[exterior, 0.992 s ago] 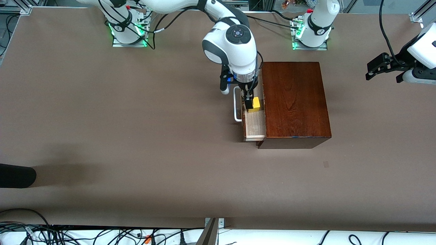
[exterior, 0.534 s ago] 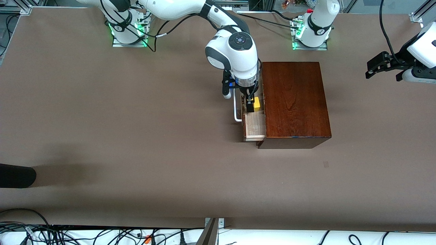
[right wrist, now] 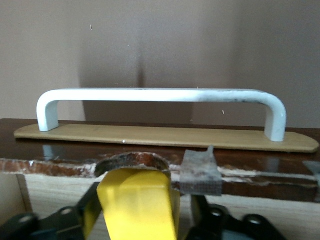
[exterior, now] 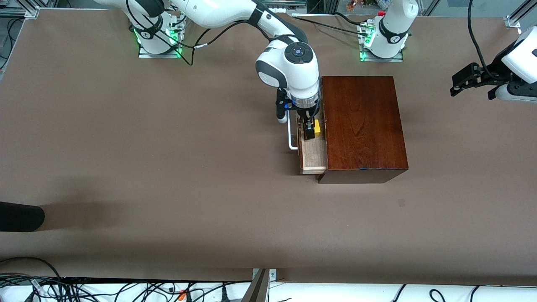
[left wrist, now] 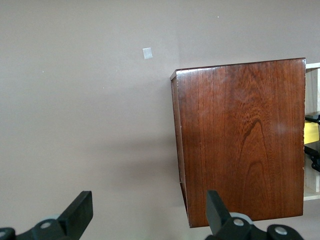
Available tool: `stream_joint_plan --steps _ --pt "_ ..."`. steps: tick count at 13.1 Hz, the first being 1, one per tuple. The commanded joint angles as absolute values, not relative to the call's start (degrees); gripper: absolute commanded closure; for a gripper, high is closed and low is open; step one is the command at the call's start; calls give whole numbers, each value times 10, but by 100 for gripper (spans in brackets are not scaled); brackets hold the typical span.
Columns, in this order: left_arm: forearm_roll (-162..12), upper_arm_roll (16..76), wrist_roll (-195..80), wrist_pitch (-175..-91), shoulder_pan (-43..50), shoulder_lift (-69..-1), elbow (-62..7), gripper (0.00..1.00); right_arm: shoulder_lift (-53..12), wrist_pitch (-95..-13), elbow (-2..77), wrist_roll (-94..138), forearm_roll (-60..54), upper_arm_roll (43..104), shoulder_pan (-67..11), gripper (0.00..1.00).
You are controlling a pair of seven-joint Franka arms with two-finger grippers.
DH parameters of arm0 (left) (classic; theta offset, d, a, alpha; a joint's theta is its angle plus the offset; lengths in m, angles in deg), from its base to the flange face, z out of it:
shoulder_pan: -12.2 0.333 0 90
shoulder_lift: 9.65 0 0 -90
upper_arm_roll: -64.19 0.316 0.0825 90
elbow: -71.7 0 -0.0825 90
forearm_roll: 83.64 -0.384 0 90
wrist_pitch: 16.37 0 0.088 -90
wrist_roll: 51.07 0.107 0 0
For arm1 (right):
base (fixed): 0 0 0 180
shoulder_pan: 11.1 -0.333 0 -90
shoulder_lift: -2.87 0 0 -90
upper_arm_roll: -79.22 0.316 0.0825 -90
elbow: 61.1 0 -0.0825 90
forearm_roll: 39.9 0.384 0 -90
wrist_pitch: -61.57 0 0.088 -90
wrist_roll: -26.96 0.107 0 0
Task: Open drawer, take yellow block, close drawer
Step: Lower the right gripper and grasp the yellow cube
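The dark wooden box [exterior: 363, 126] stands mid-table with its drawer [exterior: 314, 158] pulled out toward the right arm's end, white handle [exterior: 291, 135] outermost. The yellow block [exterior: 317, 127] sits in the pale tray. My right gripper [exterior: 311, 132] reaches down into the drawer, starting to close around the block. In the right wrist view the yellow block [right wrist: 137, 205] fills the space between the dark fingers of my right gripper [right wrist: 142, 220], with the handle [right wrist: 160, 95] just past it. My left gripper [exterior: 455, 87] waits open in the air at the left arm's end; its view shows the box [left wrist: 240, 140].
A dark rounded object [exterior: 21, 216] pokes in at the table's edge, toward the right arm's end and near the front camera. A small square mark [exterior: 401, 202] lies on the brown table nearer the camera than the box. Cables run along the front edge.
My right gripper has sunk lower into the drawer and its fingers have started to close around the yellow block. The left arm has not moved.
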State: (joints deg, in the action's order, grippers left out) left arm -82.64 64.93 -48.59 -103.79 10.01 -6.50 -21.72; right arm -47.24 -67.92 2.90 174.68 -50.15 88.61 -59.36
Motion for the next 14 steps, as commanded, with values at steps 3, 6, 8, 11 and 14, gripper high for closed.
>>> stream_joint_plan --steps 3,6,8,11,14 --pt "-833 648 -493 -1026 100 -64 -207 0 -475 -625 4 1741 -508 885 -599 70" --pt "-833 649 -493 -1026 100 -64 -207 0 -457 -538 -54 1739 -477 889 -591 70" --pt "-833 649 -493 -1026 100 -64 -207 0 -434 -495 -77 1735 -437 889 -577 70" --pt "-833 650 -492 -1026 100 -64 -207 0 -391 -448 -76 1683 -410 888 -553 70" --pt "-840 645 -488 -1025 95 -65 -206 0 -357 -375 -64 1541 -410 883 -517 70"
